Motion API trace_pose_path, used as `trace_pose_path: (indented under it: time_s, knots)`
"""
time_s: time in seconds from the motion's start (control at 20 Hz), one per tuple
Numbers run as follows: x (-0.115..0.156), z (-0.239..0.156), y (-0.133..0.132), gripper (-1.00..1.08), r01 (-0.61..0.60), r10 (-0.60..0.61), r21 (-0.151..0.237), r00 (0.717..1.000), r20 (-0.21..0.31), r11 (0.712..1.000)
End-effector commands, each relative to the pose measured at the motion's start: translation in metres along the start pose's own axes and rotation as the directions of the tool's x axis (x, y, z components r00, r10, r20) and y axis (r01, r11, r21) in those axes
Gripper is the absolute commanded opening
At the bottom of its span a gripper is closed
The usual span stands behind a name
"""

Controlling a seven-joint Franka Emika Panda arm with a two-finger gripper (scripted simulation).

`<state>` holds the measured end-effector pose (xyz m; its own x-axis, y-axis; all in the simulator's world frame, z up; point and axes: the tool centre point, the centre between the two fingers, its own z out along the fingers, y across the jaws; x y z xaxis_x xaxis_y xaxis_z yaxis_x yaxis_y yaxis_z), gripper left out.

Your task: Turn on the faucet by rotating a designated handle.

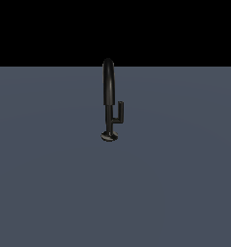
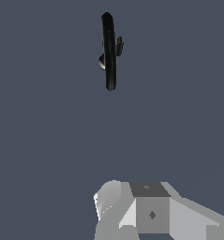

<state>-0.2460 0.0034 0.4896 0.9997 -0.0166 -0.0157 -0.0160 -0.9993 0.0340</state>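
- The gripper [image 2: 151, 211] shows only in the wrist view, as pale grey blocks with a dark square plate; whether its jaws are spread or pressed together cannot be told, since the fingertips are not clearly visible.
- It holds nothing and hangs well apart from the faucet [image 1: 108, 96], with bare grey floor [image 1: 49, 183] between them.
- The faucet stands upright on that floor, a slim glossy black piece with a tall narrow arched spout, a straight stem and a small round base touching the floor.
- The handle [image 1: 119, 113] branches off the faucet's stem low down, toward the exterior view's right: a short stub going sideways, then a thin bar rising upright just beside the stem.
- In the wrist view, the faucet [image 2: 109, 51] appears from above, with the handle [image 2: 119, 46] poking out beside the spout.
- No arm appears in the exterior view.
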Motion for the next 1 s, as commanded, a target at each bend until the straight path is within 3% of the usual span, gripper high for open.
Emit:
trace_pose_path:
  time_s: [0.0,0.5,0.95]
  knots:
    - [0.0,0.0,0.0,-1.0,0.0,0.0,0.0,1.0,0.0,1.0]
    - [0.014,0.002,-0.002,-1.0,-0.031,0.03,0.029,0.999,0.034,0.999]
    - [0.051,0.01,-0.007,-1.0,-0.119,0.105,0.102,0.986,0.13,0.988]
